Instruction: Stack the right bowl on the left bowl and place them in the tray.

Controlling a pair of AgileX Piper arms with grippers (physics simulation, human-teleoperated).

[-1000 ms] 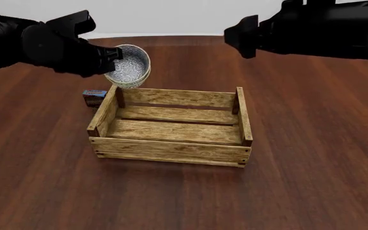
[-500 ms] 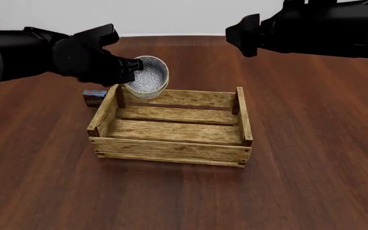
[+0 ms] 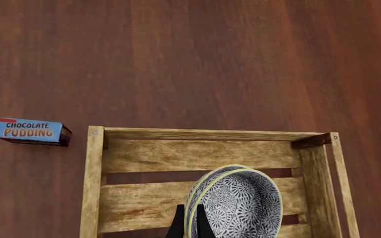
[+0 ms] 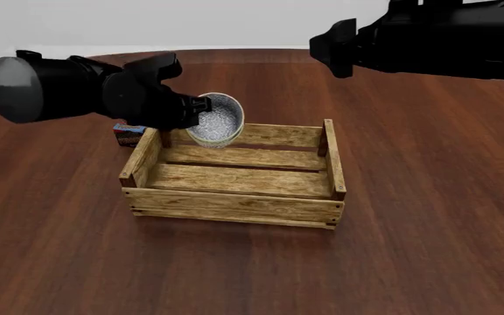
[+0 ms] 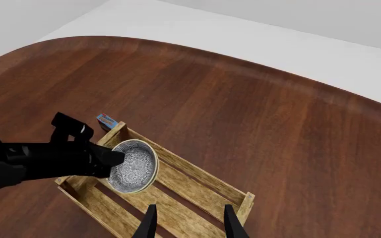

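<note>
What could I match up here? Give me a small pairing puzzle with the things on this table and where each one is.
Things:
1. stacked bowls
2. pudding box
3. right gripper
4. tray

Places or states:
A. open, holding nothing
B. on the table outside the tray's left end
C. held tilted above the tray's far left part
D. resting on the table, nothing lying inside

Pairs: 1-C, 2-B, 3-A, 4-D

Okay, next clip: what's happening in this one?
The left gripper holds two nested white speckled bowls by the rim, tilted, in the air over the far left part of the light-wood slatted crate. They are not set down yet. The right gripper hangs open, high above the table, holding nothing. A small blue chocolate pudding box lies just outside the crate.
</note>
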